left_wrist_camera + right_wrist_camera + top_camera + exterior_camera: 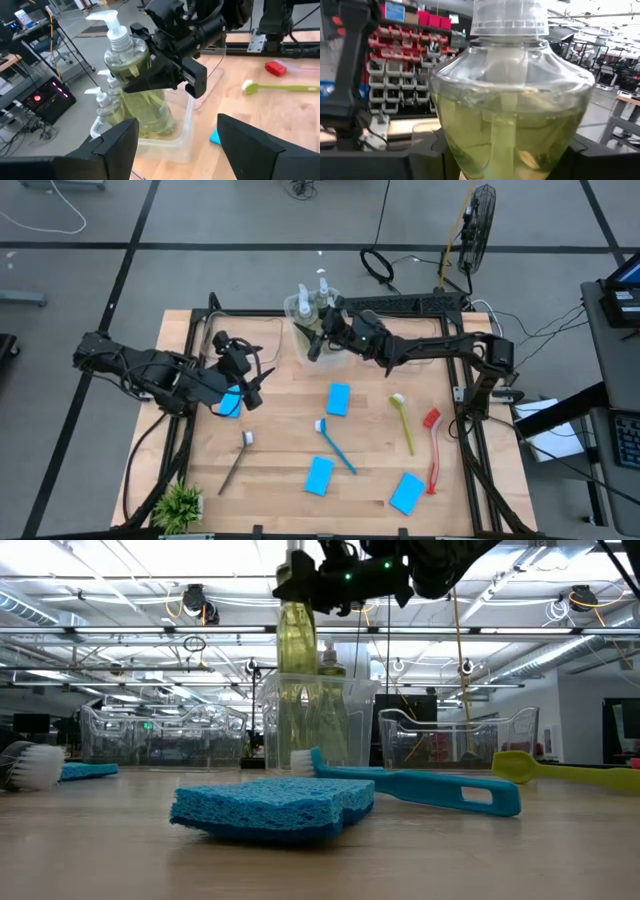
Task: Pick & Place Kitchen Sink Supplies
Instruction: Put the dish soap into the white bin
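Yellow-green soap bottle point(131, 75) above bin rim point(165, 142)

A robotics lab or workshop, apparently: a wooden table point(300, 430) on a metal frame stands on grey concrete floor with loose cables point(40, 215) and a fan point(478, 225), under ceiling strip lights, near red parts bins point(427, 20).

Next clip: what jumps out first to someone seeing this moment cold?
The right gripper is shut on a yellow-green soap bottle and holds it above a clear bin at the table's far edge, where other pump bottles already stand. On the wood nearer the camera lie light-blue sponges and scattered brushes, such as the blue brush. The left gripper hangs open at the left.
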Controlling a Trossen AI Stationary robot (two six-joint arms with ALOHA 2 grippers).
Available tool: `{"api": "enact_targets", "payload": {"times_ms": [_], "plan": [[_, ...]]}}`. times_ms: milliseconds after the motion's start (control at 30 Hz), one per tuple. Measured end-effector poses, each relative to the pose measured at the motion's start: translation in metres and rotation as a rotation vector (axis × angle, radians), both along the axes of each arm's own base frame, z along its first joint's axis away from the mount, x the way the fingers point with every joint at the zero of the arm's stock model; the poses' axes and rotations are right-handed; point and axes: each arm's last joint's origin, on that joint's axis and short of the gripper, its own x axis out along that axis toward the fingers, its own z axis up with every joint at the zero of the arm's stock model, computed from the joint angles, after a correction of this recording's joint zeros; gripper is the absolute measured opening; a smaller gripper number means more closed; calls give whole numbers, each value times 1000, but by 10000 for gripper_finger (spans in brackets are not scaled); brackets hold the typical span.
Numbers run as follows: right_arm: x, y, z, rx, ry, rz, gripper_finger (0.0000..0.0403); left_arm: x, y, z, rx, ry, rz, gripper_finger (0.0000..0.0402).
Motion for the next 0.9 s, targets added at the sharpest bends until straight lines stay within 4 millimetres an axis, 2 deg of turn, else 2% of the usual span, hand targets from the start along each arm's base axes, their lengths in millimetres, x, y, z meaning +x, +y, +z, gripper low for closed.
{"api": "enact_targets", "payload": {"times_ms": [333, 533, 767, 900], "plan": [[10, -10, -23, -2, 12, -4, 191, -6, 2, -21, -52, -23, 32, 262], [11, -19, -28, -5, 14, -15, 192, -4, 2, -37, -70, -29, 46, 270], [16, -27, -46, 15, 35, -31, 193, -3, 5, -54, -92, -16, 92, 256], [16, -29, -49, 22, 52, -30, 193, -3, 8, -61, -101, -10, 115, 249]]}}
